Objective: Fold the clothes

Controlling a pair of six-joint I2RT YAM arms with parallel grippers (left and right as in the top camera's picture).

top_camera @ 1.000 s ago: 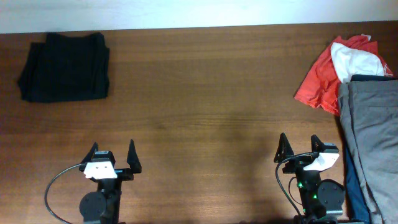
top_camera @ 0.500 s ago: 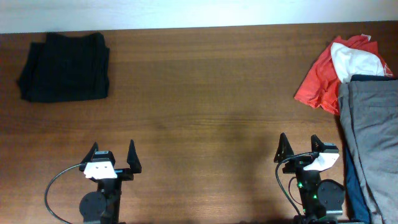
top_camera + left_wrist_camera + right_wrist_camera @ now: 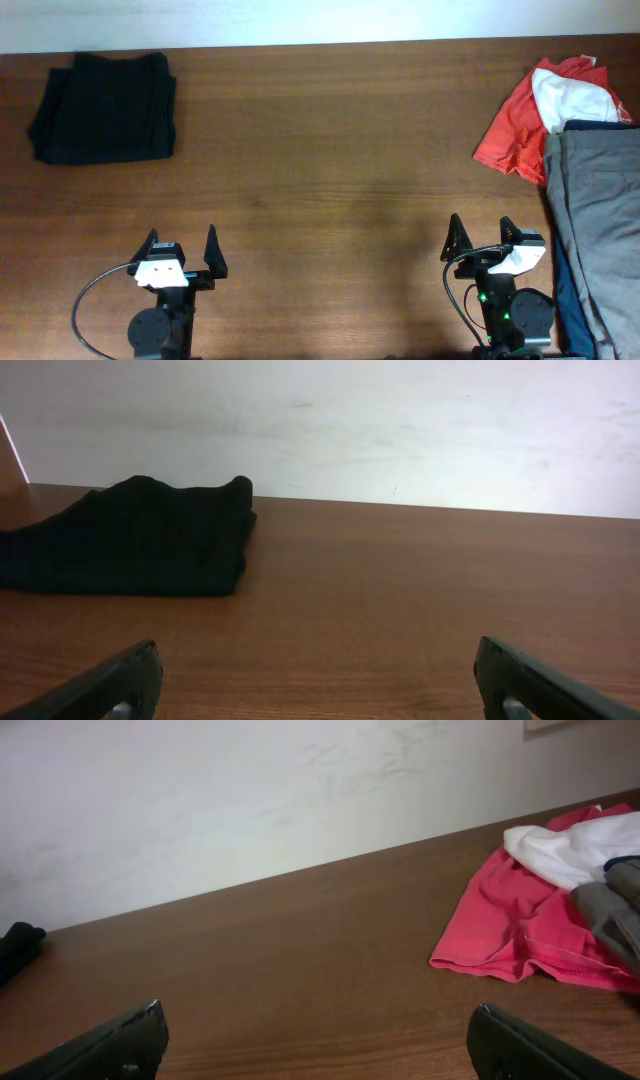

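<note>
Two arms parked at the bottom of the frame, with the unfolded pile at the right.

The left end effector (image 3: 181,236) and right end effector (image 3: 480,225) stood spread wide, grasping nothing, over the brown wooden counter (image 3: 330,170). One folded black fabric garment (image 3: 103,107) lay at the upper left, apparently set aside as done. Three pieces were heaped at the right edge, probably awaiting folding: one crumpled red-and-white garment (image 3: 520,130), one pair of grey-olive shorts (image 3: 595,220) and one navy piece (image 3: 567,300) (only a sliver showed).

Plain black for the folded garment (image 3: 103,107), red plus white on the crumpled piece (image 3: 520,130), grey-olive shorts (image 3: 600,220), navy scrap (image 3: 566,290), reddish-brown woodgrain table (image 3: 330,170), off-white wall (image 3: 400,420).
</note>
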